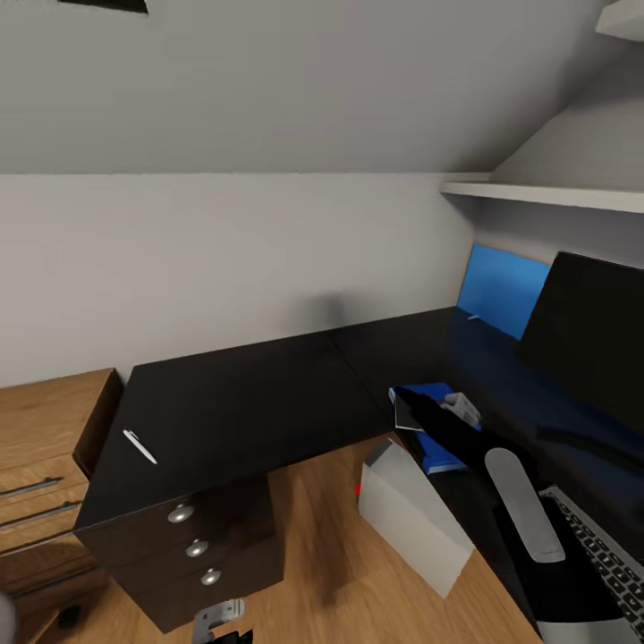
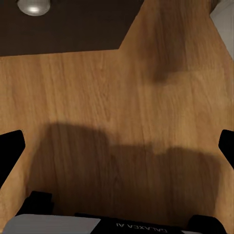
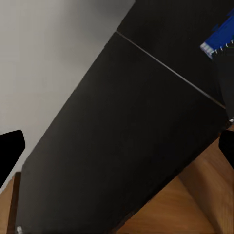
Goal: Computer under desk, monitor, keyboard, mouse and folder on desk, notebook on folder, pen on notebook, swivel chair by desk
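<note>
Right claw: our right arm reaches over the black table, with the claw above the blue folder. In the right wrist view both fingertips sit wide apart at the frame edges with nothing between them, so we call it spread. Left claw: fingertips likewise far apart, spread, over bare wood floor, near the table's drawer unit with its round silver knobs.

Folder lies on the table near the inner corner; notebook with dark cover rests on top of it, partly hidden by our arm. White pen lies alone on the left wing of the table, well apart from the folder. Monitor stands on the right wing, with the keyboard in front of it. Computer, light grey with a red light, is on the floor just beside the table edge, tilted. Blue wall panel is behind the monitor. Light-wood cabinet is left of the table.
</note>
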Motion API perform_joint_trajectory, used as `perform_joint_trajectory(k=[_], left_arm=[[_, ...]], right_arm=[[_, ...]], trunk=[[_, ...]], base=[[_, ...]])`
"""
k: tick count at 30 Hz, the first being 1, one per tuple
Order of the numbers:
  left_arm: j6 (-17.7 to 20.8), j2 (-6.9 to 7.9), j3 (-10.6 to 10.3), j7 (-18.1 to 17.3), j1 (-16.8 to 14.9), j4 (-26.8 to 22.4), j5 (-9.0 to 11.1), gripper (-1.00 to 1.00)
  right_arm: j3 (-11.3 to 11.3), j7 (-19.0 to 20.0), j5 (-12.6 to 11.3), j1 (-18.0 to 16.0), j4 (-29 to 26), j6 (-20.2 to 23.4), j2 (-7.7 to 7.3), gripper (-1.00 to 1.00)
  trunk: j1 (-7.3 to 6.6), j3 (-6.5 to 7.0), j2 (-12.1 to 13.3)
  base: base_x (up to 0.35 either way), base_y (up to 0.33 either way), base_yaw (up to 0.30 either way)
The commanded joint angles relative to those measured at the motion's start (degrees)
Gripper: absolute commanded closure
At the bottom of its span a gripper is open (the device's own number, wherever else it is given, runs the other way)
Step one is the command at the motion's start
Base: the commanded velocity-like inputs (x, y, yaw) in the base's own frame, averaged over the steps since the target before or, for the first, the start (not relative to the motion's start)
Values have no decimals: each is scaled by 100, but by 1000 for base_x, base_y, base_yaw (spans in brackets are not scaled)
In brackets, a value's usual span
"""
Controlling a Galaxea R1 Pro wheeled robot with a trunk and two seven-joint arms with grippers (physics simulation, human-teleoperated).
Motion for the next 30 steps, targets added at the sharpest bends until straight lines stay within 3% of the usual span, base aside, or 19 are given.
perform_joint_trajectory(k=[1, 5, 8, 10, 11, 14, 17, 21, 22, 24, 25, 27, 30], left_arm=[[32, -1, 8, 31, -2, -1, 62, -100], [-120, 61, 26, 24, -1, 491, 57, -100], [-607, 273, 24, 0, -1, 844, 63, -100], [-997, 397, 36, 0, -1, 1446, 60, -100], [-1089, 418, 38, -3, -1, 1547, 61, -100], [-1767, 499, 28, 17, -1, 1883, 58, -100], [-2110, 513, 21, 31, -1, 1966, 57, -100], [-2335, 521, 13, 26, -1, 2019, 60, -100], [-2345, 522, 13, 25, -1, 2021, 59, -100], [-2367, 522, 7, 24, -1, 2026, 61, -100], [-2375, 522, 4, 23, -1, 2029, 64, -100], [-2374, 518, 3, 23, -1, 2030, 65, -100], [-2374, 518, 3, 23, -1, 2030, 65, -100]], right_arm=[[11, 0, -55, -4, -9, -4, -4, -100], [51, 75, -28, -4, -3, -8, 12, -100], [194, 63, 130, -4, 49, -19, 32, -100], [669, 24, 710, -4, 79, -36, 51, -100], [776, 13, 846, -4, 81, -38, 58, -100], [1350, -24, 1733, -4, 83, -43, 199, -100], [1521, -37, 2301, -4, 93, -42, 317, -100], [1738, -47, 3385, -4, 215, -27, 629, -100], [1774, -46, 3518, -4, 249, -25, 668, -100], [1963, -40, 4034, -4, 411, -27, 806, -100], [2231, -20, 4451, -4, 550, -32, 910, -100], [2523, -3, 4612, -4, 503, -36, 928, -100], [2676, -3, 4652, -4, 444, -40, 929, -100]], trunk=[[-23, 12, 38], [-110, 77, 198], [-176, 125, 319], [-220, 155, 399], [-242, 170, 439], [-308, 212, 559], [-374, 252, 680], [-462, 304, 840], [-484, 317, 880], [-528, 341, 961], [-550, 356, 1001], [-594, 389, 1081], [-660, 441, 1201]], base=[[0, 0, 152], [0, 0, 223], [0, 0, 260], [0, 0, 267], [0, 0, 267], [0, 0, 261], [0, 0, 254], [0, 0, 245], [0, 0, 232], [0, 0, 212], [0, 0, 96], [0, 0, 40], [0, 0, 21]])
